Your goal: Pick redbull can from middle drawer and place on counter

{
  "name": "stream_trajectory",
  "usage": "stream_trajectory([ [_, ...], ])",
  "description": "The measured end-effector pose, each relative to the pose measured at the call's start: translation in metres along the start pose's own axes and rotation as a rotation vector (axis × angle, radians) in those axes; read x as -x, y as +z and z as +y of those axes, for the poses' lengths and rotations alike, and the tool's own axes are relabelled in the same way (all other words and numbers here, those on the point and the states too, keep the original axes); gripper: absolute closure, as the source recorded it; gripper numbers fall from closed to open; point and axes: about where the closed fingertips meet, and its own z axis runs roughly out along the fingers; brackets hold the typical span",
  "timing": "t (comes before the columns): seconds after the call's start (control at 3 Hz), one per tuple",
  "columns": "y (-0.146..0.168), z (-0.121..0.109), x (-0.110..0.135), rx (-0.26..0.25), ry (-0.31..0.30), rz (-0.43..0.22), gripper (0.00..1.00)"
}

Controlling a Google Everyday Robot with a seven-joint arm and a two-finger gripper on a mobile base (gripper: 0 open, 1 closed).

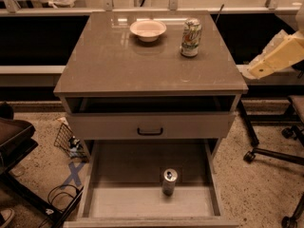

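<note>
The redbull can [169,181] stands upright on the pale floor of the open middle drawer [118,201], a little right of its centre. The counter [118,65] is the glossy grey-brown top of the cabinet above it. My gripper [259,68], cream-coloured, hangs in the air off the counter's right edge, well above and to the right of the can. It holds nothing that I can see.
A white bowl [148,30] and a green-and-white soda can [191,37] stand at the back of the counter. A drawer front with a black handle [150,131] sits above the open drawer. Office chair legs [266,153] are at the right, a wire basket [66,141] at the left.
</note>
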Motion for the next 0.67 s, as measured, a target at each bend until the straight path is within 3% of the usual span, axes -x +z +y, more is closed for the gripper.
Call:
stream_trajectory([
  [0.33, 0.000, 0.000, 0.000, 0.000, 0.000, 0.000, 0.00],
  [0.67, 0.008, 0.010, -0.013, 0.018, 0.055, -0.030, 0.00],
])
